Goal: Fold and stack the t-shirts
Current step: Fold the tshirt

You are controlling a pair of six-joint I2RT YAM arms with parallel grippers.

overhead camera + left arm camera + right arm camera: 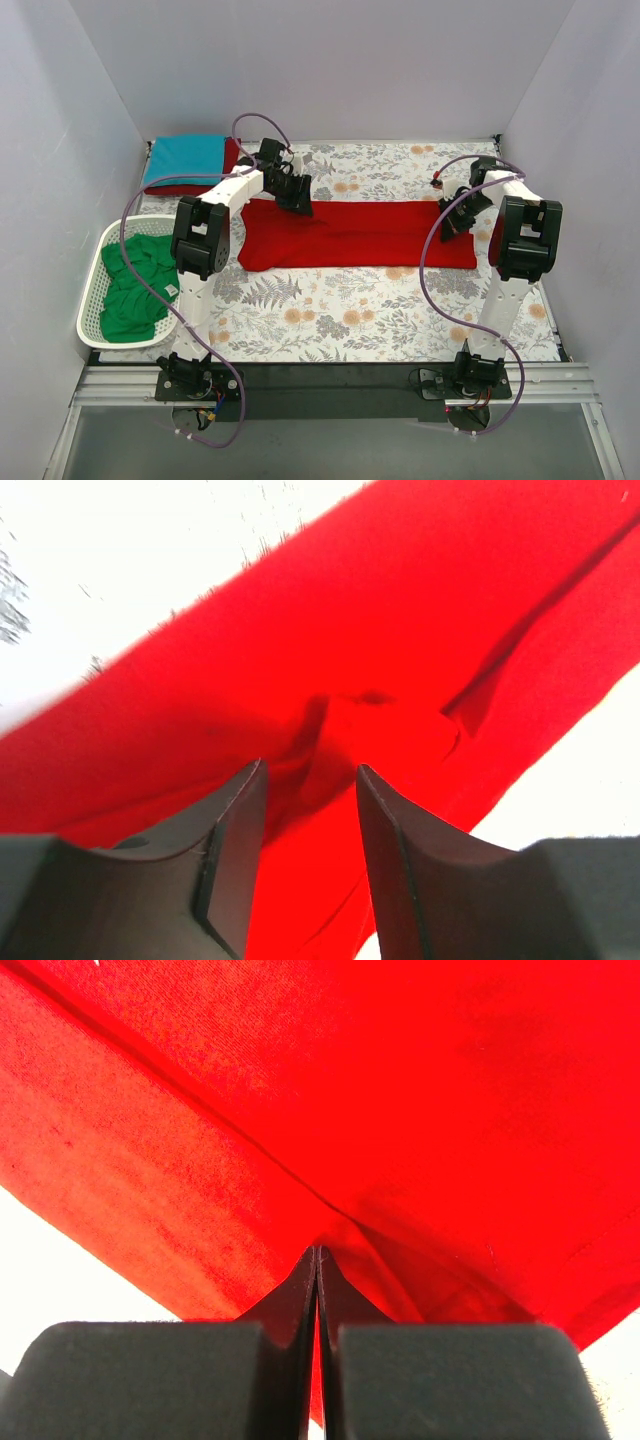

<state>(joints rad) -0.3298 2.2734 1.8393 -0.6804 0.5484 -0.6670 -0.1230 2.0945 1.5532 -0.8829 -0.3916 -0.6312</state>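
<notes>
A bright red t-shirt lies across the middle of the table as a long folded band. My left gripper stands over its far left edge. In the left wrist view its jaws are apart, with a puckered ridge of the red cloth running between them. My right gripper is at the band's right end. Its jaws are shut on a thin fold of the red cloth. A folded teal blue t-shirt rests on a darker red one at the back left.
A white lattice basket at the left edge holds a crumpled green t-shirt. The tablecloth is floral. Grey walls close in the back and both sides.
</notes>
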